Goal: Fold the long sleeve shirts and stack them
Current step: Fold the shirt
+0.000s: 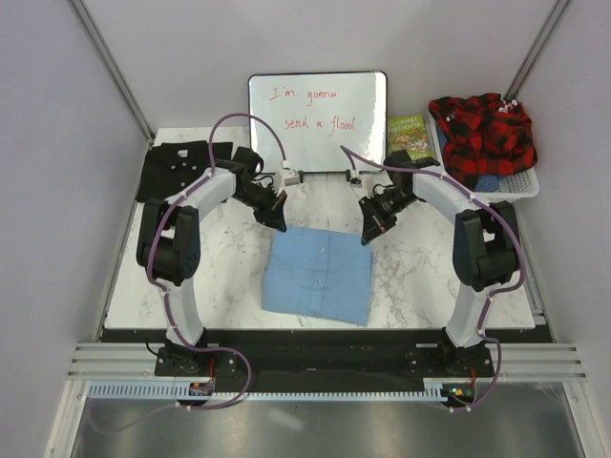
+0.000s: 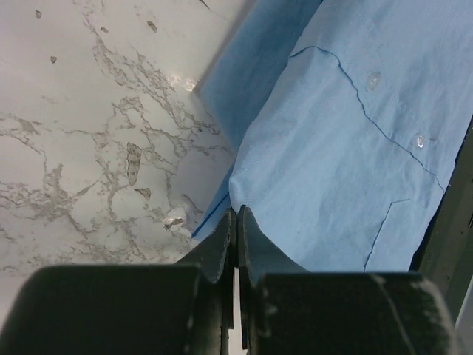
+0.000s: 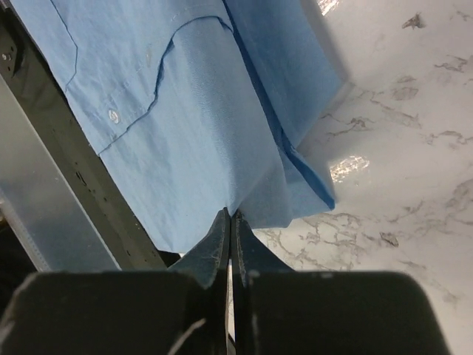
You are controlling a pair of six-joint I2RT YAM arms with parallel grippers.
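Marble table (image 1: 430, 277) fills mid-frame. Your left gripper (image 1: 279, 221) and right gripper (image 1: 368, 232), jaws pressed together, each pinch an upper corner of the blue shirt (image 1: 318, 275), folded at centre. The black shirt (image 1: 177, 172) lies folded at upper left, so stacking seems to remain.

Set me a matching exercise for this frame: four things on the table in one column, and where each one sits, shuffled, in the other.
1 light blue shirt
2 black shirt
3 whiteboard
4 red plaid cloth

A far left corner
B in the white basket, far right
C middle, folded flat
D far edge, middle, standing upright

Pairs: 1-C, 2-A, 3-D, 4-B
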